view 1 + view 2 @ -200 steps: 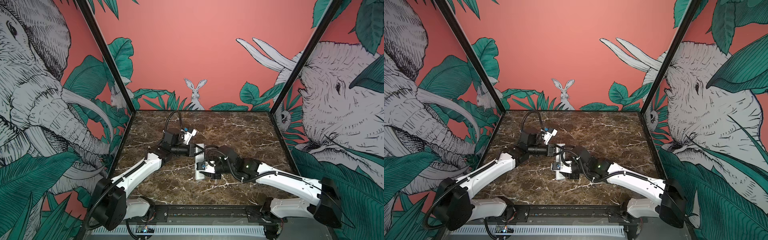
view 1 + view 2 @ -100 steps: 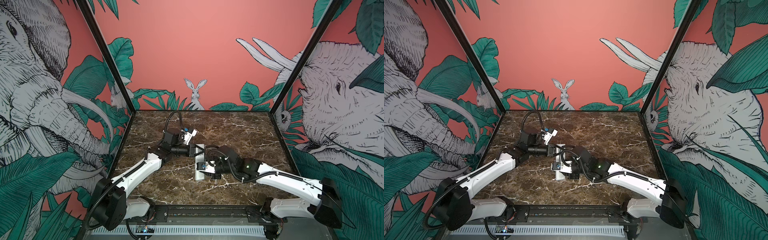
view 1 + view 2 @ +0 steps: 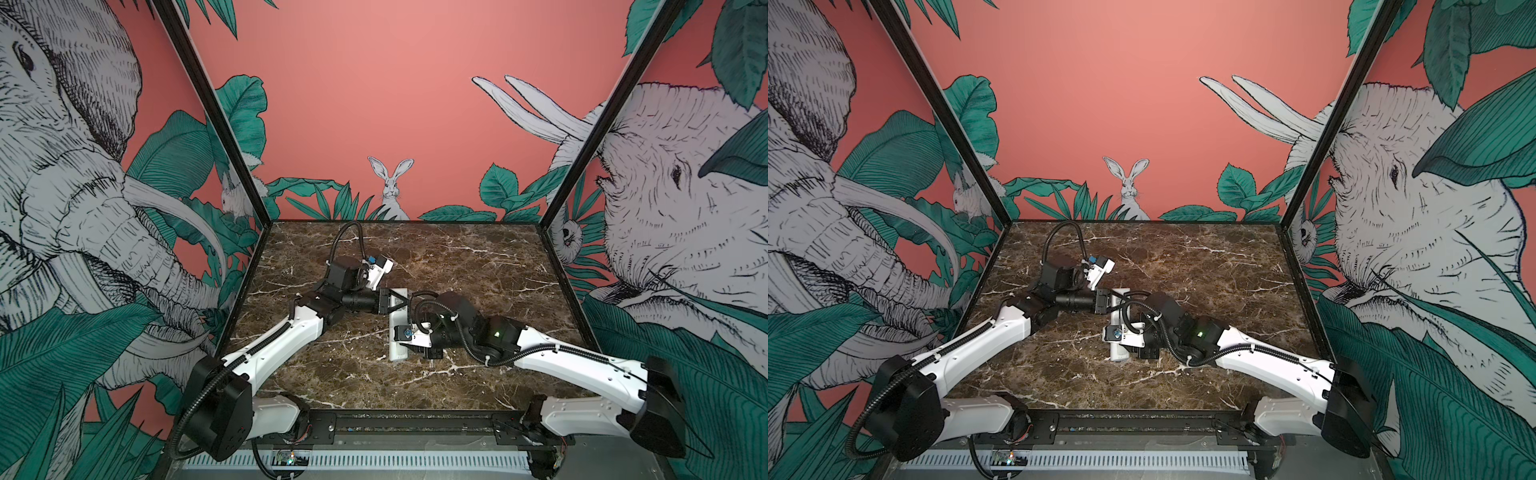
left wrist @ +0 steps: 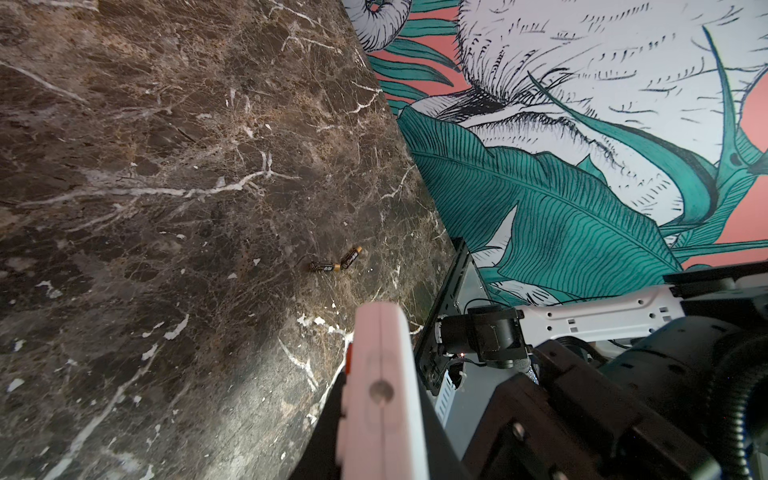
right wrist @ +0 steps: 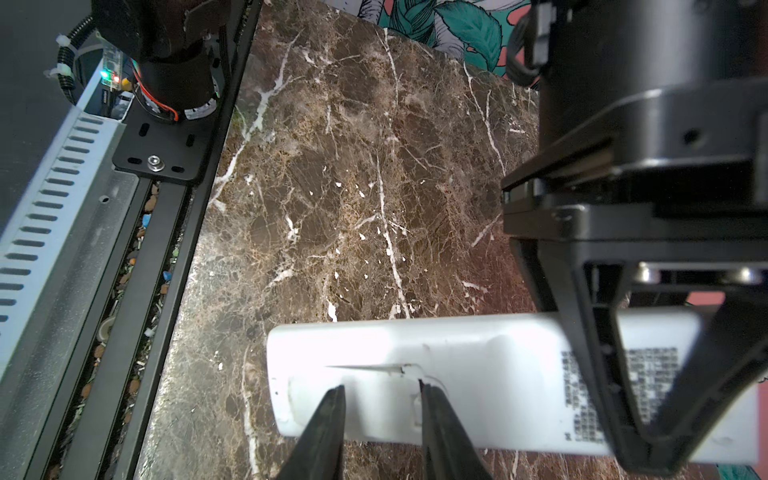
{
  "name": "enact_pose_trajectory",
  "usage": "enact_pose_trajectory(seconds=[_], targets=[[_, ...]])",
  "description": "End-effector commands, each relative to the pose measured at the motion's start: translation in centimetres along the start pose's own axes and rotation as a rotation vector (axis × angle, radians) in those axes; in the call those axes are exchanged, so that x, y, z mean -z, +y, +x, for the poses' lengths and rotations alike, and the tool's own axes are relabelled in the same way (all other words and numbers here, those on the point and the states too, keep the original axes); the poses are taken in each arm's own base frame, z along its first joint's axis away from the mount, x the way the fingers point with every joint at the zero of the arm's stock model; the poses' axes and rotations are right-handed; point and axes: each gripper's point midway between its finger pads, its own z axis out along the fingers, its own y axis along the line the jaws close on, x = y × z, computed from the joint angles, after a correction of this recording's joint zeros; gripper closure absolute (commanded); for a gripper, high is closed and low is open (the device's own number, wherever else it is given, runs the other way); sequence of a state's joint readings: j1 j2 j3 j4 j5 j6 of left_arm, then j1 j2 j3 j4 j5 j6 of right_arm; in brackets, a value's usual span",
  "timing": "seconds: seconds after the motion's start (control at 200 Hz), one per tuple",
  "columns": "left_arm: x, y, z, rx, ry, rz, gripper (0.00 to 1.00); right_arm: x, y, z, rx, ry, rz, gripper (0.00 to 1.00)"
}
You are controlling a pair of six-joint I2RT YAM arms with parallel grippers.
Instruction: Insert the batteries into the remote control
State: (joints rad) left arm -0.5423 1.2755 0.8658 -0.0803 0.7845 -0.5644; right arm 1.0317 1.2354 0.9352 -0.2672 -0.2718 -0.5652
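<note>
The left gripper (image 3: 397, 305) is pinched on the far, label end of the remote (image 5: 478, 374), which sits back-up near the middle of the counter (image 3: 478, 270) in both top views. The right gripper (image 5: 380, 399) is spread part-way, holding nothing, both tips against the cover (image 5: 380, 384) at the remote's near end, where a thin crack runs along the cover's edge. The two batteries (image 4: 332, 264) lie on the counter, nearly end to end at an angle, well apart from the remote
</note>
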Motion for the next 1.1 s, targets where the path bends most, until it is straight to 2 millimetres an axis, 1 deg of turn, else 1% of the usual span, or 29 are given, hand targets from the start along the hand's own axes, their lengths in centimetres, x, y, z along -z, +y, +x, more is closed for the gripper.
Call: enact_pose_trajectory(seconds=[0.0,0.4,0.585,0.74,0.8,0.935,0.98,1.045,1.095], targets=[[0.8,-1.3,-1.6,-0.062,-0.064,0.021,1.0,0.1,1.9,0.1,0.008,0.0,-0.069,0.65],[0.8,-1.3,-1.5,-0.059,-0.063,0.026,1.0,0.1,1.2,0.3,0.01,0.014,-0.026,0.55],[0.7,-1.2,-1.3,-0.05,-0.054,0.03,1.0,0.1,0.8,0.3,0.009,0.016,-0.002,0.47],[0.7,-1.3,-1.2,-0.05,-0.051,0.032,1.0,0.3,0.5,0.1,0.01,0.006,0.012,0.37],[0.7,-1.3,-1.2,-0.052,-0.052,0.032,1.0,0.4,0.5,0.0,0.011,0.005,0.017,0.36],[0.7,-1.1,-1.2,-0.049,-0.051,0.023,1.0,1.0,0.1,-0.4,0.005,-0.009,0.041,0.34],[0.7,-1.0,-1.3,-0.048,-0.055,0.015,1.0,1.3,-0.2,-0.8,-0.006,-0.023,0.057,0.33],[0.7,-0.7,-1.4,-0.04,-0.064,0.0,1.0,2.0,-0.7,-1.2,-0.048,-0.03,0.085,0.33],[0.8,-0.3,-1.6,-0.032,-0.081,-0.023,1.0,2.7,-1.7,-1.6,-0.109,-0.035,0.127,0.32]])
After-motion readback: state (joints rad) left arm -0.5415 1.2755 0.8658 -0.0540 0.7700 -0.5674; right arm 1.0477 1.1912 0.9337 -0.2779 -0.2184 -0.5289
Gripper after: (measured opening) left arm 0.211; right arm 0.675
